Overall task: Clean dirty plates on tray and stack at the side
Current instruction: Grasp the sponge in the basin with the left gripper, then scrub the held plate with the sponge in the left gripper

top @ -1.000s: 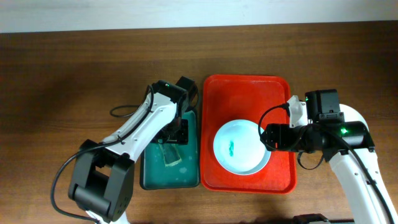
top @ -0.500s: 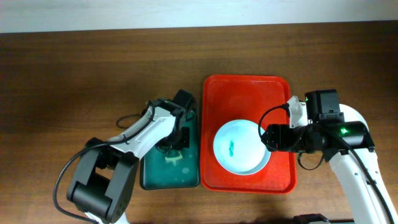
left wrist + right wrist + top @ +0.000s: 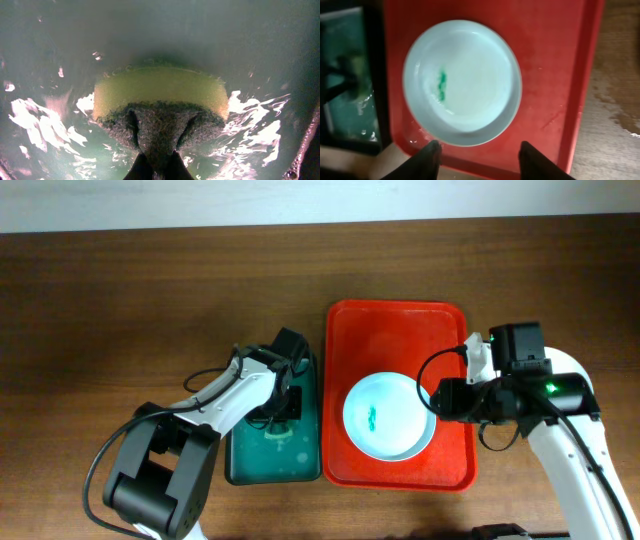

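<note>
One pale-blue plate (image 3: 385,418) with a teal-green smear lies in the near half of the red tray (image 3: 400,330). In the right wrist view the plate (image 3: 462,80) sits just ahead of my right gripper (image 3: 480,150). That gripper is open, its dark fingers (image 3: 431,156) spread over the tray (image 3: 550,60) beside the plate's rim, holding nothing. My left gripper (image 3: 159,167) is shut on a yellow sponge (image 3: 160,97), pinching its dark green scouring side. In the overhead view the left gripper (image 3: 280,412) is down in the small teal tray.
The dark teal-green tray (image 3: 250,465) holds wet, soapy water and lies against the red tray's left side. Its edge also shows in the right wrist view (image 3: 350,100). Brown wooden table (image 3: 120,300) surrounds both trays. The right arm's body overhangs the red tray's right rim.
The left gripper has lowered onto the sponge in the teal tray and closed on it. The right arm and the plate have stayed where they were.
</note>
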Robot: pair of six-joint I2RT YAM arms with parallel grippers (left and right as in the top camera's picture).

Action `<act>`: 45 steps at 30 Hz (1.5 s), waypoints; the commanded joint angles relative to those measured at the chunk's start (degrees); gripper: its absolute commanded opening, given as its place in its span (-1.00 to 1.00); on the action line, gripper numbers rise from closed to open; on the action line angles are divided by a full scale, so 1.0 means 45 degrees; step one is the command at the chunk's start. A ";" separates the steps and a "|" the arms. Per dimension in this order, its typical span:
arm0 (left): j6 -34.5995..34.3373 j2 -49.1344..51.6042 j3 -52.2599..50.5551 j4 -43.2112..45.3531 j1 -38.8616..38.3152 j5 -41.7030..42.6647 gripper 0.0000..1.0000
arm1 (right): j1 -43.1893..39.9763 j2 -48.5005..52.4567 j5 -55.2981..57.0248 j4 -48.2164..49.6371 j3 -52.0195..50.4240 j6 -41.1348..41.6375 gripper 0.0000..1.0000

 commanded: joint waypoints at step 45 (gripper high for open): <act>0.0486 0.3740 0.3823 0.1797 -0.3079 0.2055 -1.00 | 0.1360 0.7519 0.1428 0.2628 -0.0529 0.2176 -0.82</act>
